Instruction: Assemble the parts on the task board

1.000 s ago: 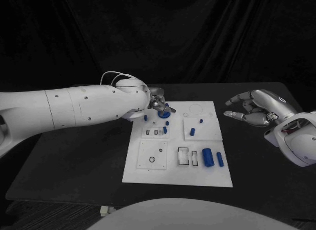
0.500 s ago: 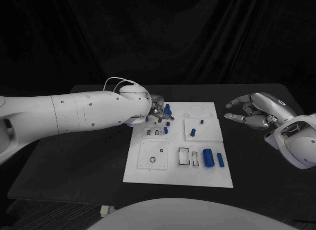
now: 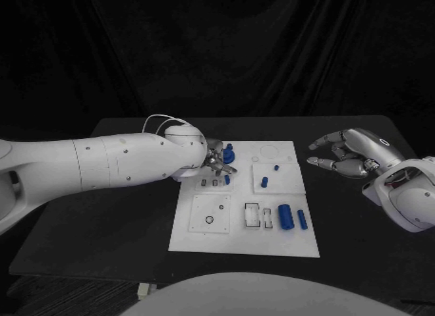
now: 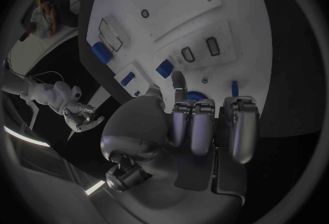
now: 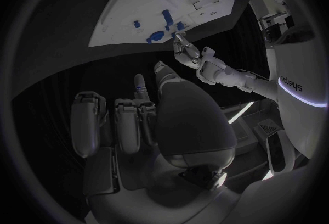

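Note:
The white task board (image 3: 246, 234) lies mid-table. My left hand (image 3: 215, 161) is over its far left corner, holding nothing, and a blue round part (image 3: 228, 155) stands just beside its fingers. The left wrist view has the same blue round part (image 4: 199, 95) just past the curled fingers (image 4: 205, 125). My right hand (image 3: 352, 153) hovers above the table to the right of the board, fingers apart and holding nothing. Small blue pegs (image 3: 264, 181) stand in the board's far half. Two blue cylinders (image 3: 286, 216) lie side by side at its near right.
The board has rectangular slots (image 3: 253, 214) and a round hole (image 3: 209, 220) in its near half. Bare black table (image 3: 103, 217) lies to the left and right of the board. The left forearm (image 3: 94, 161) reaches across the table's left side.
The left hand has drawn slightly back toward the board's left edge. The right hand has barely moved.

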`<state>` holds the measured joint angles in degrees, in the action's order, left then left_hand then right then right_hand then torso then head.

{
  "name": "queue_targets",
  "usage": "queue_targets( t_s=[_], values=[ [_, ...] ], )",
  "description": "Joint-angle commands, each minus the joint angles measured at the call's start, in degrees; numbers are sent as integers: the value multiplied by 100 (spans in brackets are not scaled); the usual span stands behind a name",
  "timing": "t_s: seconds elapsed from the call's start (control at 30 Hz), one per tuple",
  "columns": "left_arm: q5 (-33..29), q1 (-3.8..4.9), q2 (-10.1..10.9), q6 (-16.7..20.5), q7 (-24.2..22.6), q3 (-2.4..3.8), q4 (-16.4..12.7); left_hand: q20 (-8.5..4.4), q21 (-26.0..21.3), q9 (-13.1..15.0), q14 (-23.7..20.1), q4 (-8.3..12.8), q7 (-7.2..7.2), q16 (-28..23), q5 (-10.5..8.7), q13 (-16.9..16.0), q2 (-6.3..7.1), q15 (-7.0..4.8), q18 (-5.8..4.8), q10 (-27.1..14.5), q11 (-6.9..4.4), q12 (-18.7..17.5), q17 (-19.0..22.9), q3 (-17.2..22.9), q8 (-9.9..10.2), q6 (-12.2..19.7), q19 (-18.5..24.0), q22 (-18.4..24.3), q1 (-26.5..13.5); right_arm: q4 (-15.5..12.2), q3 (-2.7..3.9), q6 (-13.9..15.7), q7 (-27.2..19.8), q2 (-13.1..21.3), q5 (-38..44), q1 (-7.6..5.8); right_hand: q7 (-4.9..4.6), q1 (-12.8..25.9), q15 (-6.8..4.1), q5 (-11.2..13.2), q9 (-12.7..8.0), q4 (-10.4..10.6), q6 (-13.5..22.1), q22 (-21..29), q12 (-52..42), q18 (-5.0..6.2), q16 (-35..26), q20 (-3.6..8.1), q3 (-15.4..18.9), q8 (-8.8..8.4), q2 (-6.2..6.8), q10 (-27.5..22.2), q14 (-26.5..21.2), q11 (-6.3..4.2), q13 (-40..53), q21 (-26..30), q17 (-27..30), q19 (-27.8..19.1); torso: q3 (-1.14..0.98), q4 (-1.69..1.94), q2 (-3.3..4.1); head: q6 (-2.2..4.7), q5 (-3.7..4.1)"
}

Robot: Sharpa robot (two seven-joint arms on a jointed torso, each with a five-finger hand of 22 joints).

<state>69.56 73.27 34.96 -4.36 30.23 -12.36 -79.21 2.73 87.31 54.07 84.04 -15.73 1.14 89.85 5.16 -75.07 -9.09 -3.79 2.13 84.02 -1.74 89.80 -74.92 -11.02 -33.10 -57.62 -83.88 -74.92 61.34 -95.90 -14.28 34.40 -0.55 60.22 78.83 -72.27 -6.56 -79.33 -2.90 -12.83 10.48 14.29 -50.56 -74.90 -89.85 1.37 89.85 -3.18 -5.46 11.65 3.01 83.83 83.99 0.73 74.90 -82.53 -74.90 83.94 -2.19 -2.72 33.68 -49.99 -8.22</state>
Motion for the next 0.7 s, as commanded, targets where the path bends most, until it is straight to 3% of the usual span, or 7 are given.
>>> queue_targets(
  t_s=[0.03,0.5,0.7],
  values=[
    [19,-22,-22,-92,-63,6,9,-44,-36,18,596,15,-4,15,11,-1493,-5,-47,-34,598,-40,20,-1508,37,52,38,-2,-918,-53,13,4,-22,73,0,38,17,12,14,31,-19,-8,-18,-37,-1264,-15,51,15,-52,11,-17,-56,617,601,33,1510,2,-1510,245,4,-4,-12,-1,-29],
    [19,-90,-65,-161,-158,6,41,-39,-67,60,596,66,17,15,54,-1493,-22,-35,-25,598,-25,20,-1508,90,212,82,33,-887,-7,17,5,-28,71,-10,38,27,14,26,30,-21,-13,-12,-43,-1261,-15,53,15,-51,15,-21,-64,617,601,32,1510,10,-1510,242,5,1,-19,-1,-92],
    [19,-125,-76,-164,-204,6,45,-36,-75,75,596,97,20,15,94,-1493,-22,-33,-23,598,-22,20,-1508,113,257,75,40,-881,23,28,5,-28,72,-9,38,29,14,30,29,-21,-15,-11,-45,-1262,-15,52,15,-51,17,-23,-66,617,601,31,1510,8,-1510,243,6,1,-26,-1,-68]
  ],
)
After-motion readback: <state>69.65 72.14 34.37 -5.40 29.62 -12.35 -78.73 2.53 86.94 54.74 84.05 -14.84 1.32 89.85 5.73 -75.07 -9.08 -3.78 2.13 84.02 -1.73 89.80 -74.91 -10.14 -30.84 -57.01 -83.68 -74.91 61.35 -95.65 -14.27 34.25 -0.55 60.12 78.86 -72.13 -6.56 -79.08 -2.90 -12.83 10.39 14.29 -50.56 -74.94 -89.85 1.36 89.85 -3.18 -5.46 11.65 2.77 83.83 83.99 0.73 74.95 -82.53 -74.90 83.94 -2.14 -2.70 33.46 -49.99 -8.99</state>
